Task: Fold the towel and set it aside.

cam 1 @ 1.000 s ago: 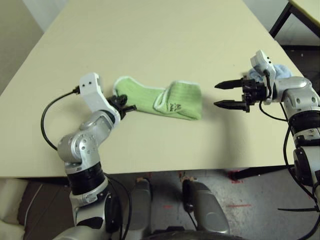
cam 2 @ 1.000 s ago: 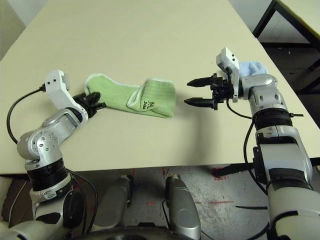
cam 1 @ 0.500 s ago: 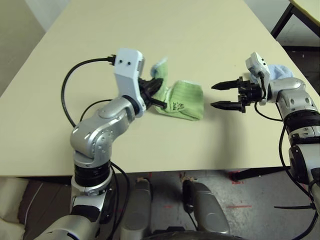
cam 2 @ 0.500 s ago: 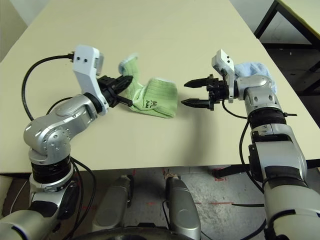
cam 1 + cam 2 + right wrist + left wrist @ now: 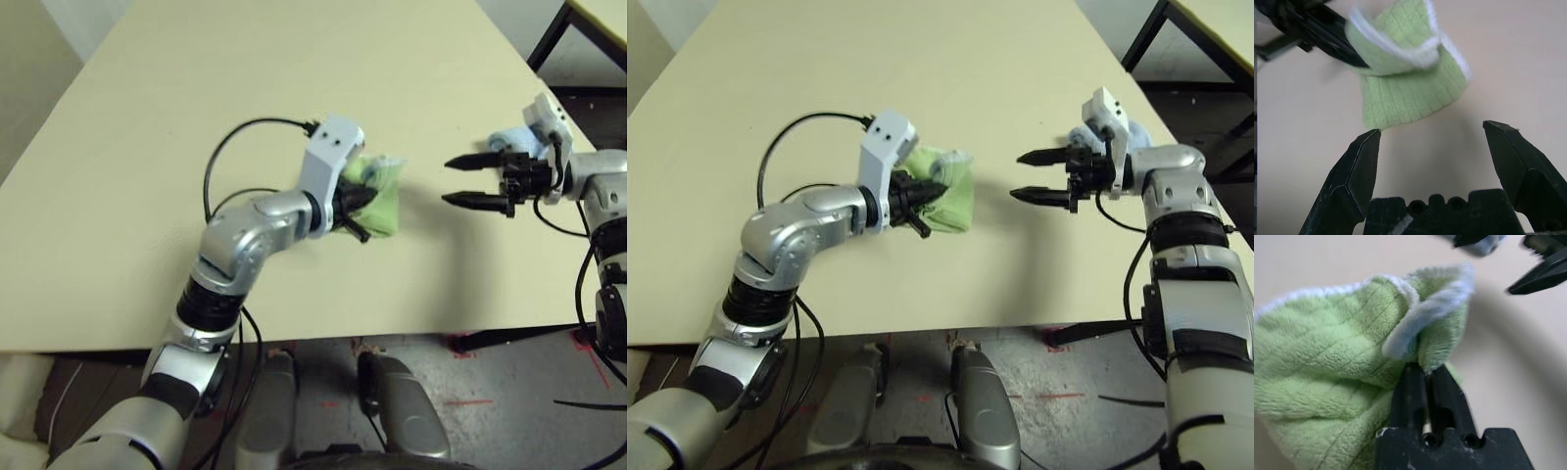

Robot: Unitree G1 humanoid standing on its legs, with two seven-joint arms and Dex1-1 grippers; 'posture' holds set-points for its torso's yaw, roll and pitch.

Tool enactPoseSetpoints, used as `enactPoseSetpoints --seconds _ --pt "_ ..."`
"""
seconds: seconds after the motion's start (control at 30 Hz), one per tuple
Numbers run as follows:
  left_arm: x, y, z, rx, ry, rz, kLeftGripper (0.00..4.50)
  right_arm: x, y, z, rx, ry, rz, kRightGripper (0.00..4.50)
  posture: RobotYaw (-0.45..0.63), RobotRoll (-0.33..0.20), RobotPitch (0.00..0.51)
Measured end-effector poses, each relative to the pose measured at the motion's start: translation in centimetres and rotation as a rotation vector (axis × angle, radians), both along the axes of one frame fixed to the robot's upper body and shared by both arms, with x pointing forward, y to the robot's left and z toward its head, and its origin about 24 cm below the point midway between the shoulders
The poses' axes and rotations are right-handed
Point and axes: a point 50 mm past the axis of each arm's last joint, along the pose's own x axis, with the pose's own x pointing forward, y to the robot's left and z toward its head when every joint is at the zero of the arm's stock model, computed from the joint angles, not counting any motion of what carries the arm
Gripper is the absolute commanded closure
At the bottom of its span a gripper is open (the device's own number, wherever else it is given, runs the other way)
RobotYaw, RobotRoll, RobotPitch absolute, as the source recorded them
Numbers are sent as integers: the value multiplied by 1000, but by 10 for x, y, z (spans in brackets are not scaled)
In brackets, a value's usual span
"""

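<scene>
The left gripper (image 5: 1425, 368) was closed, its two black fingers lying nearly side by side, and their tips were clamped on the towel (image 5: 1327, 342). At these tips the light green ribbed cloth rose in a small bunch, and the white edge trim (image 5: 1422, 316) was curled over itself. The towel was partly lifted off the table (image 5: 245, 59) by the left gripper, to the left of the right gripper, near to the robot's side. One portion of it was turned up and over, above a flatter ribbed layer, so the towel was partly doubled, not flat.

To the right of the towel, just beside it but not touching, was the right gripper (image 5: 1432, 127). Its fingers stood wide apart, with nothing between them, and they pointed toward the towel.

The left arm (image 5: 235, 240), silver with black joints, reached over the table from the left, and a black cable (image 5: 211, 166) made a curve beside it. The right arm (image 5: 1205, 294) came in from the right. Close behind the right gripper, partly hidden by it, was a light blue bunched cloth (image 5: 516, 140) on the table. Farther out, beyond the right side, one saw another table (image 5: 604, 24) with a dark leg.
</scene>
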Motion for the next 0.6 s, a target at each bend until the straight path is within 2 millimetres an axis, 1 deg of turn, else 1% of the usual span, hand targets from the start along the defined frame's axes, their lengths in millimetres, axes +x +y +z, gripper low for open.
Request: enactPoseSetpoints --seconds 0.1,0.13,0.27,0.37,0.53,0.6 --pt "4 -5 -5 -8 1 19 1946 -2 -1 -1 0 2 -3 0 56 0 143" --pt "5 -7 -4 -22 -2 22 1485 -2 -1 -1 0 3 -4 0 59 0 143" --pt "3 -19 6 -114 -21 5 18 -3 -2 0 2 0 -9 0 66 0 144" --pt "0 -17 20 -169 -62 0 18 -2 -2 0 3 1 -12 0 75 0 146" --pt "-15 -8 51 -294 -101 -60 18 -1 -1 2 8 -6 -16 0 90 0 148" --pt "-18 2 65 -346 -124 -48 18 3 4 6 29 -14 -17 0 94 0 148"
